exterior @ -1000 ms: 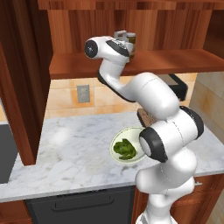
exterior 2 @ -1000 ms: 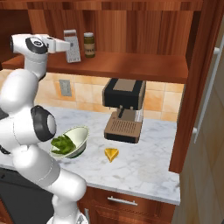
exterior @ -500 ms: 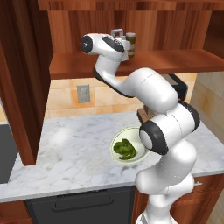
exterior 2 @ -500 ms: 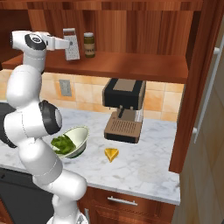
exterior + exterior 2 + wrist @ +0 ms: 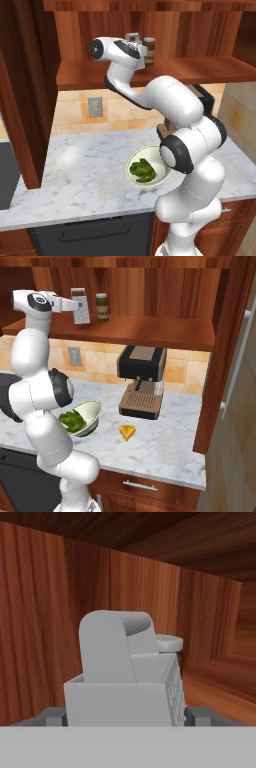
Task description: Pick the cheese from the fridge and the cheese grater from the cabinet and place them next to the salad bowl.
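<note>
The grey cheese grater stands upright at the left end of the cabinet shelf, its handle showing above my hand. My gripper is shut on it. In the hand view the grater sits between my fingertips, which press against its two sides. The yellow cheese wedge lies on the marble counter, right of the salad bowl. The bowl's rim is partly hidden by my arm. The fridge is out of view.
A dark labelled jar stands on the shelf just right of the grater, and its lid peeks out behind it. A coffee machine sits under the shelf at the back of the counter. A wooden side panel rises at the left.
The jaws have closed in on the grater's sides. The upper arm and elbow have risen slightly, and the grater has barely shifted.
</note>
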